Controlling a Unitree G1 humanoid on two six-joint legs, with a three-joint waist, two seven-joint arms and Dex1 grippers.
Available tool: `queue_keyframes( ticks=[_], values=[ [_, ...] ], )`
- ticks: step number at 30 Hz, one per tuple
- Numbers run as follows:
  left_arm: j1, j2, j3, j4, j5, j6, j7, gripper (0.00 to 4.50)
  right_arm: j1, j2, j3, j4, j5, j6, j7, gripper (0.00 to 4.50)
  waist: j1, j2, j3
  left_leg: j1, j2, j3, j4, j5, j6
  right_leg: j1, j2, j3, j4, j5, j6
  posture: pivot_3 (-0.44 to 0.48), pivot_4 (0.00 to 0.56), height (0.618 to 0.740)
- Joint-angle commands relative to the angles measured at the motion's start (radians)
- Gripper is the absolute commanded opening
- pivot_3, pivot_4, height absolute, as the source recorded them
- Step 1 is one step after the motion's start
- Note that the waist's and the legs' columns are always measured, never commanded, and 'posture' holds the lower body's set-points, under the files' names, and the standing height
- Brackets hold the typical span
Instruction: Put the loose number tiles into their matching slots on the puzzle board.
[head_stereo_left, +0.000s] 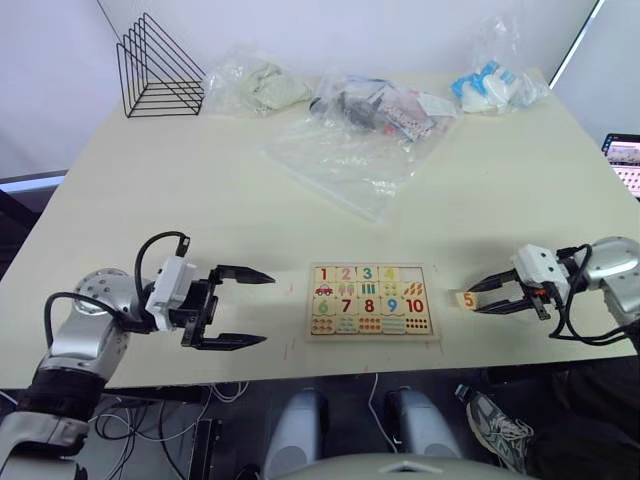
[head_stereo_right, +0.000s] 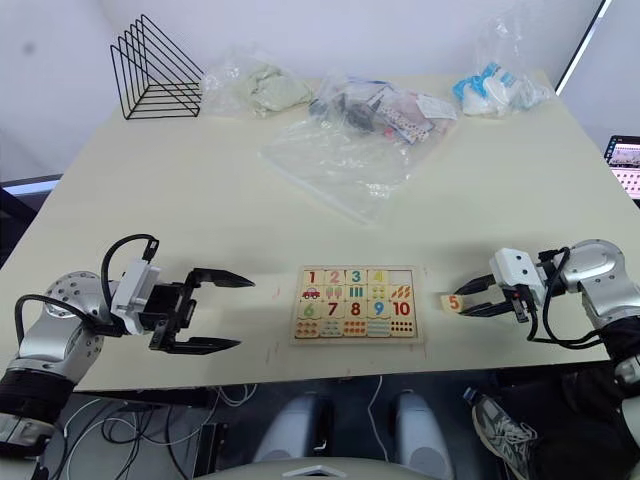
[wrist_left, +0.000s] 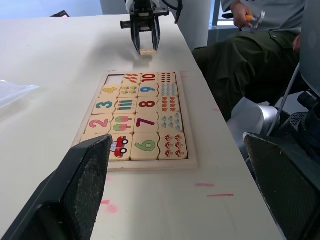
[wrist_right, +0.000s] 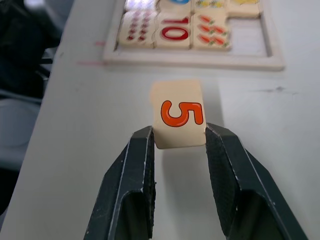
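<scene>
From the head camera you see the puzzle board (head_stereo_left: 372, 301) on the table, its top-right slot (head_stereo_left: 413, 274) empty; left gripper (head_stereo_left: 250, 308) spread wide. Right wrist view – your right gripper (wrist_right: 179, 141) pinches the pale tile (wrist_right: 177, 113), orange 5, beside the board

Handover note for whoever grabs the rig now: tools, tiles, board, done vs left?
Right tool: shut on the 5 tile, beside the puzzle board on its right.
Left tool: open, empty, on the board's left side.
Done: tiles 1 to 4 sit in the top row.
Left: the empty slot at that row's right end is for the 5; carry it over and seat it.
</scene>
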Motion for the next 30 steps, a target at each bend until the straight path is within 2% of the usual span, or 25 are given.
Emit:
queue_keyframes(
  ticks=[1, 8, 16, 21, 30],
  values=[
    [0.014, -0.007, 0.043, -0.031, -0.002, 0.004, -0.030, 4.50, 0.038, -0.042, -0.064, -0.201, -0.029, 0.188, -0.108, 0.92, 0.000, 0.000, 0.000, 0.000, 0.000, 0.000, 0.000, 0.000, 0.000, 0.000, 0.000, 0.000, 0.000, 0.000, 0.000, 0.000, 0.150, 0.740],
    [0.025, -0.036, 0.083, -0.045, 0.015, 0.024, -0.030, 4.50, 0.078, -0.060, -0.098, -0.535, -0.066, 0.554, -0.282, 0.92, 0.001, 0.000, 0.000, 0.000, -0.001, 0.000, 0.000, 0.000, 0.000, 0.000, 0.000, 0.000, 0.000, 0.000, 0.000, 0.000, 0.150, 0.740],
    [0.037, -0.074, 0.119, -0.066, 0.041, 0.044, -0.013, 4.50, -0.037, -0.052, -0.027, -0.740, -0.121, 0.888, -0.349, 0.92, 0.000, 0.000, 0.000, -0.001, -0.001, 0.000, 0.000, 0.000, 0.000, -0.001, 0.000, -0.001, -0.001, 0.000, 0.000, 0.000, 0.150, 0.740],
    [0.057, -0.101, 0.138, -0.107, 0.053, 0.060, 0.014, 4.50, -0.176, -0.017, 0.082, -0.762, -0.208, 1.042, -0.371, 0.92, -0.001, 0.000, 0.000, -0.003, 0.000, 0.000, 0.000, 0.000, 0.000, -0.004, 0.000, -0.001, -0.001, 0.000, 0.000, 0.000, 0.150, 0.740],
    [0.077, -0.118, 0.172, -0.122, 0.073, 0.076, 0.019, 4.50, -0.323, 0.026, 0.232, -0.753, -0.304, 1.154, -0.341, 0.92, -0.002, 0.000, 0.000, -0.007, -0.001, -0.002, 0.001, 0.000, 0.000, -0.006, 0.000, -0.002, -0.001, 0.000, 0.000, 0.000, 0.150, 0.740]
  ],
)
